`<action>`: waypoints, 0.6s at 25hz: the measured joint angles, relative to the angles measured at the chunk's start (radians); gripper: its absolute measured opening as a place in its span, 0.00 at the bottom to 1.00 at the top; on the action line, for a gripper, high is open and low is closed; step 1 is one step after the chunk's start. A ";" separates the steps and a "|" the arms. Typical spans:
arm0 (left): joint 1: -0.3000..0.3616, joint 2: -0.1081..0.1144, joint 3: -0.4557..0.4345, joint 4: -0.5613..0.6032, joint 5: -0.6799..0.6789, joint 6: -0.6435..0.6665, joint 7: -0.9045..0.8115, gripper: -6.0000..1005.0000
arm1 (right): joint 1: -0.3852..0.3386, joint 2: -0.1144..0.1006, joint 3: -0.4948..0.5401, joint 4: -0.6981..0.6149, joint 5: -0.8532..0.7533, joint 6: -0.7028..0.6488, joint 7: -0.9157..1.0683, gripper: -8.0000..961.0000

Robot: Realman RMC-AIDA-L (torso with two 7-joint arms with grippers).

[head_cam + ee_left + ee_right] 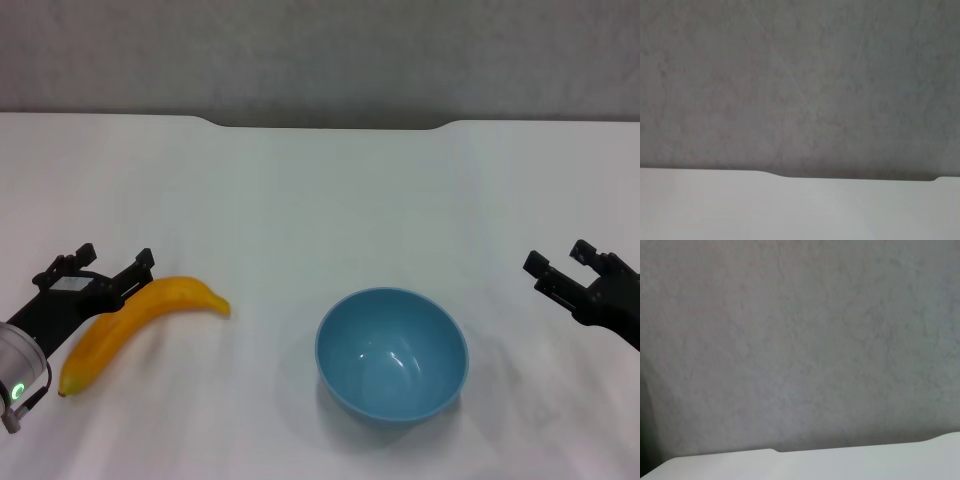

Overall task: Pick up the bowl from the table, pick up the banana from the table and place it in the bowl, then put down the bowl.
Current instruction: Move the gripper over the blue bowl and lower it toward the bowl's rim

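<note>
The light blue bowl (392, 354) stands upright and empty on the white table (320, 190), near the front centre. The yellow-orange banana (140, 325) lies on the table at the left, slanting from front-left to back-right. My left gripper (112, 262) is open at the far left, its fingers beside and just behind the banana, part of it overlapping the back edge of the banana's middle. My right gripper (560, 262) is open and empty at the far right, well apart from the bowl. Both wrist views show only the table's far edge (790, 176) and the grey wall.
The table has a shallow notch (325, 124) in its far edge, with a grey wall (320, 50) behind it. The notch edge also shows in the right wrist view (775, 450).
</note>
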 joint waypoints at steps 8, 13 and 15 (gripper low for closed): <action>0.000 -0.001 0.000 -0.001 -0.001 -0.003 -0.002 0.90 | 0.001 0.001 0.000 0.000 0.001 0.000 0.001 0.92; 0.000 -0.002 0.000 -0.001 -0.003 -0.001 -0.008 0.90 | 0.006 0.001 -0.001 0.001 -0.002 0.000 0.001 0.92; 0.000 -0.002 0.000 -0.001 -0.003 0.000 -0.009 0.90 | 0.006 0.001 -0.002 0.001 -0.003 0.000 0.001 0.92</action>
